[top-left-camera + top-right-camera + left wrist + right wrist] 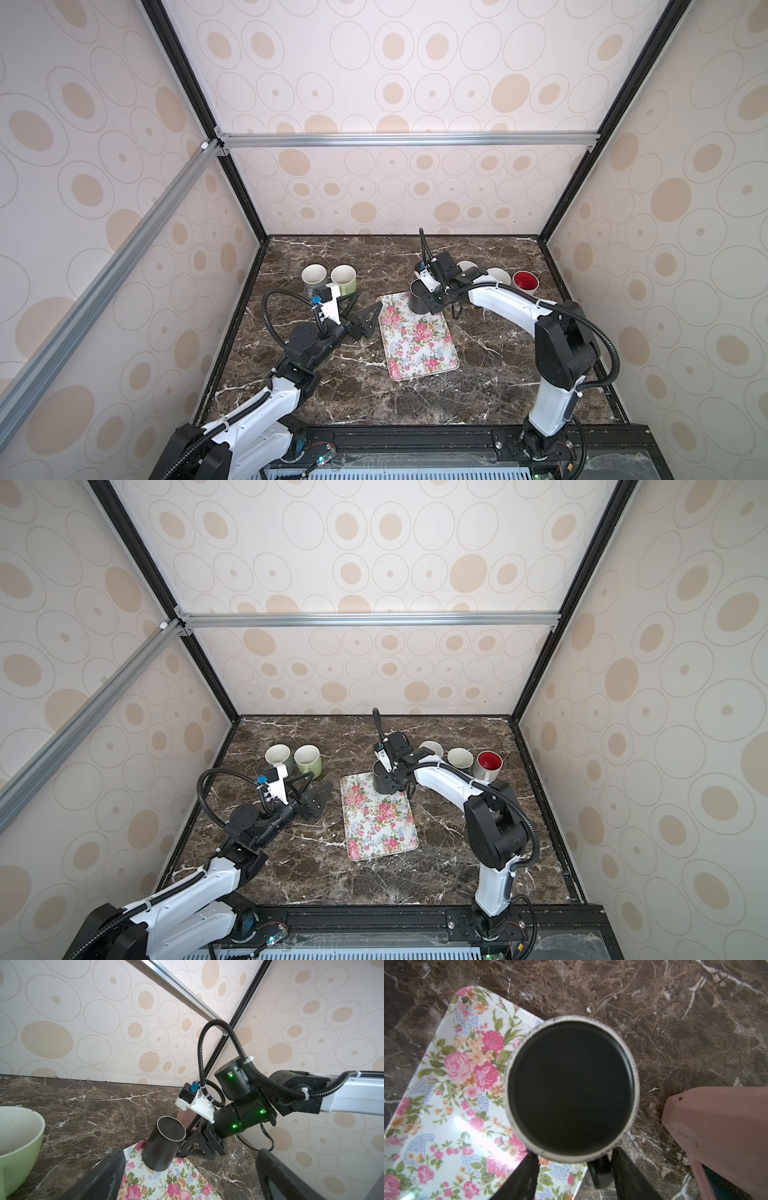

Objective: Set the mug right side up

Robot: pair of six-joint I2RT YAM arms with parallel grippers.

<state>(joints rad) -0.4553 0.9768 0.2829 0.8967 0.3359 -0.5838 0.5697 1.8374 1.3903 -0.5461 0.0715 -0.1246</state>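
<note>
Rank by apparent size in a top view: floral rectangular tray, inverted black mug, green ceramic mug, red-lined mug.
Floral rectangular tray, largest.
Inverted black mug, green ceramic mug, red-lined mug: alike, black one partly hidden; unranked.

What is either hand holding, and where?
Nothing yet: the right hand straddles the handle of the black mug, a gap showing; the left hand is open, empty.

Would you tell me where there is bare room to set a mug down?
Free: the floral tray, near half, and the marble before it. Crowded: the far strip, by the black mug, green mug and red mug.
</note>
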